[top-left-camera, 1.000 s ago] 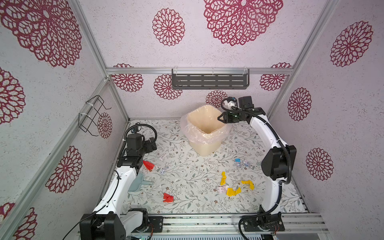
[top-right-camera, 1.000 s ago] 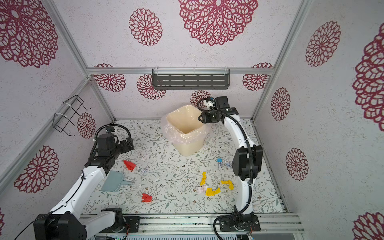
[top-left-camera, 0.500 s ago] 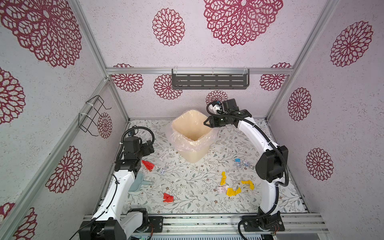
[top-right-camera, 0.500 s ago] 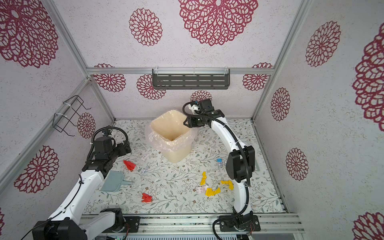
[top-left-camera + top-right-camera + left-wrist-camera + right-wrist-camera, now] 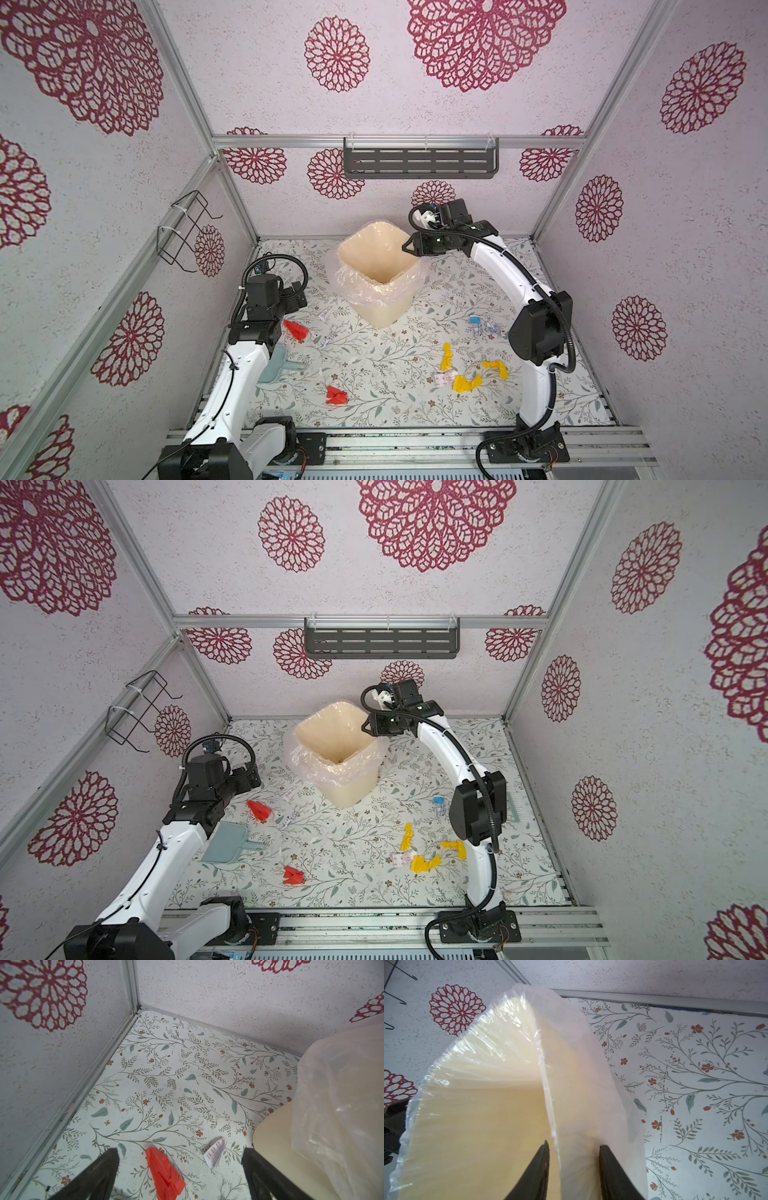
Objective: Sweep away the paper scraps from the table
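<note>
CLEAN-UP ON THE LEAF-PRINTED TABLE [image 5: 415, 411]: The right gripper [image 5: 573, 1145] pinches the rim of the cream bin [image 5: 382, 311], one finger inside the wall and one outside, with the clear liner [image 5: 571, 1043] caught between them. The left gripper [image 5: 180, 1153] hangs with its fingers spread wide and holds nothing. It is just above a red scrap [image 5: 164, 1174] and near a white printed scrap [image 5: 215, 1152] that lies close to the bin's foot.

By our reading the paper scraps [image 5: 446, 356] are all on the table. A second red scrap [image 5: 336, 395] lies toward the front rail, and the yellow scraps [image 5: 466, 383] cluster on the right gripper's side. We see nothing inside the bin. The pale blue dustpan [image 5: 276, 365] lies flat beside the left arm [image 5: 245, 374], untouched.

We judge the hold on the rim to be the weak point. The liner is slick film (and it is loose around the top), so the fingers could slide on it or drag it off the bin. A tall bin moved by one edge could also tip. If it travels across the table, its base may ride over the white printed scrap and pin it there, or knock into the left gripper close by.
</note>
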Robot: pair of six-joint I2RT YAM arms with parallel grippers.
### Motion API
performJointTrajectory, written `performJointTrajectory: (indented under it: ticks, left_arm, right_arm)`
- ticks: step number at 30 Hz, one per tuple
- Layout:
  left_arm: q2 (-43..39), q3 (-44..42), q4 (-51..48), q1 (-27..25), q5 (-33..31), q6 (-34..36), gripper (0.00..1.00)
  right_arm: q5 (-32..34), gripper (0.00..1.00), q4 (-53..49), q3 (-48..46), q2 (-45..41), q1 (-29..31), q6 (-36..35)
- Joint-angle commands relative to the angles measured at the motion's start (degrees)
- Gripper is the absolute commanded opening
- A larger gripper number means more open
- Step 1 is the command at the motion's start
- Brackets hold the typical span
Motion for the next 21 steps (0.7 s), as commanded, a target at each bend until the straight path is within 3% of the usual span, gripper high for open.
performJointTrajectory:
  ticks: [1, 5, 11, 16, 19, 20, 21]
  left_arm:
    - [-1.5, -1.0, 0.2, 0.7, -0.5, 0.5, 0.97]
    - [-1.7, -1.2, 0.1, 0.7, -0.4, 0.4, 0.97]
    - [-2.9, -1.1, -0.8, 0.7, 0.1, 0.5, 0.97]
    - [-4.4, -0.8, -1.5, 0.7, 0.3, 0.3, 0.97]
    - [-4.9, -0.6, -2.0, 0.7, 0.4, 0.2, 0.97]
    - [-5.1, -0.5, -2.0, 0.6, 0.5, 0.2, 0.97]
    - [-5.2, -0.5, -2.1, 0.7, 0.6, 0.2, 0.97]
  right_arm:
    - [-0.5, 0.41, -1.0, 2.4, 1.6, 1.7, 0.8]
    - [0.1, 0.46, -2.3, 4.2, 1.9, 1.8, 0.8]
    - [4.1, 0.67, -5.9, 8.9, 1.3, 1.1, 0.3]
    - [5.4, 0.76, -6.5, 9.8, 0.2, 0.3, 0.8]
    - [5.9, 0.9, -6.6, 10.4, -1.0, -0.4, 1.5]
    - [6.1, 0.99, -6.3, 10.5, -2.3, -1.0, 2.5]
    - [6.1, 0.99, -6.3, 10.5, -2.7, -1.5, 2.8]
